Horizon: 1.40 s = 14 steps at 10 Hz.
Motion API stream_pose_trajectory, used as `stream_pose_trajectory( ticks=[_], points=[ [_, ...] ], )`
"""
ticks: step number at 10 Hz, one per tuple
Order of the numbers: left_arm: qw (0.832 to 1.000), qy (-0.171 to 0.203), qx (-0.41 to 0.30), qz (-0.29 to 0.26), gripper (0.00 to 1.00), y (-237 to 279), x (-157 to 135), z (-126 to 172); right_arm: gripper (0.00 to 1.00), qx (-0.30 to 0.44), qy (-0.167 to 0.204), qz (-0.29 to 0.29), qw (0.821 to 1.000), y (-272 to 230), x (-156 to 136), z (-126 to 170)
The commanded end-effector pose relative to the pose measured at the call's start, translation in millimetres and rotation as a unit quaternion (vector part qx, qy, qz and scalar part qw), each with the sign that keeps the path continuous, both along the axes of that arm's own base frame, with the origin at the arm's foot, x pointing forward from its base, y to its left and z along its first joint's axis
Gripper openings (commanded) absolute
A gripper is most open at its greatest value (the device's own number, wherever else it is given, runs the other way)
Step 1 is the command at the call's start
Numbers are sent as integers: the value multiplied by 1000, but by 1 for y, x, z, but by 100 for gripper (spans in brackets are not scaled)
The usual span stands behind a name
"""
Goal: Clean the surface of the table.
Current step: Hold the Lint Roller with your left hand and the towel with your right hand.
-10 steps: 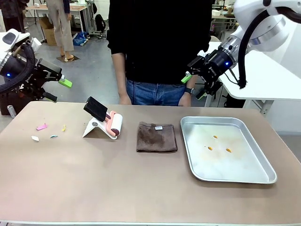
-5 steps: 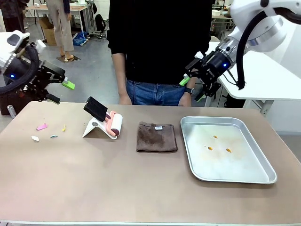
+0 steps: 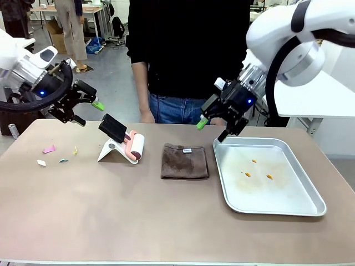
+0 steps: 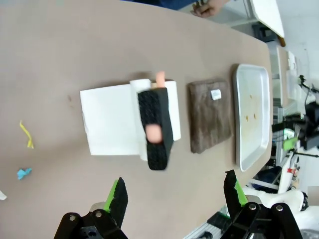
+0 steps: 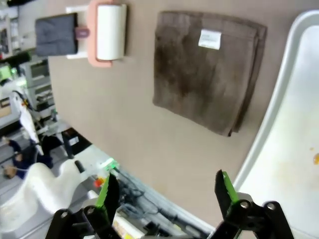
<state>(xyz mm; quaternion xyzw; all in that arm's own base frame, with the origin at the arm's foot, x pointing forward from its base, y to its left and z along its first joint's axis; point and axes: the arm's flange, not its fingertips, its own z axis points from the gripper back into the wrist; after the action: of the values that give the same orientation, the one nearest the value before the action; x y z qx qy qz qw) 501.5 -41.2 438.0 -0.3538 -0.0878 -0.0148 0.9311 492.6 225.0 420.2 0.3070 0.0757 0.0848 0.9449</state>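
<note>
Surface point(image 3: 111, 216): tan, across the foreground, with paper scraps point(image 3: 50, 149) uncleaned at its left end.
Left gripper point(image 3: 89, 113): jaws spread, empty, aimed at lint roller point(image 3: 133, 147).
Right gripper point(image 3: 215, 129): jaws spread, empty, hovering near brown cloth point(image 3: 184, 161).
Step, as judged: tool approach.
Next: descend squarely, then clamp.

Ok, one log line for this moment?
left gripper: open, empty, hovering left of roller | right gripper: open, empty, hovering near tray's far-left corner | cloth: flat between roller and tray | scraps: on table, left
</note>
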Motion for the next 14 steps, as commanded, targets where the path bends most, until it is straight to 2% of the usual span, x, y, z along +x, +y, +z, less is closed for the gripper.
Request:
stream_pose_trajectory(
  ticks=[1, 4, 5, 7, 9, 12, 14],
  points=[
    [999, 26, 16, 19, 100, -1, 16, -3, 100, 0, -47, 11, 999, 11, -14, -24],
    [998, 55, -6, -1, 100, -9, 26, -21, 100, -3, -77, -11, 997, 34, -10, -47],
    [998, 56, -12, -1, 100, -9, 25, -23, 100, -12, -95, -13, 995, 38, -8, -51],
    [998, 54, -32, -8, 100, -12, 25, -26, 100, -32, -92, -7, 995, 48, -6, -54],
    [998, 43, -49, -15, 100, -15, 29, -34, 100, -53, -104, -4, 993, 53, -5, -61],
    [997, 58, -41, -12, 100, -18, 35, -47, 100, -120, -136, -6, 983, 62, -11, -68],
    [997, 57, -45, -9, 100, -19, 37, -48, 100, -167, -138, -28, 976, 69, -5, -77]
  ],
)
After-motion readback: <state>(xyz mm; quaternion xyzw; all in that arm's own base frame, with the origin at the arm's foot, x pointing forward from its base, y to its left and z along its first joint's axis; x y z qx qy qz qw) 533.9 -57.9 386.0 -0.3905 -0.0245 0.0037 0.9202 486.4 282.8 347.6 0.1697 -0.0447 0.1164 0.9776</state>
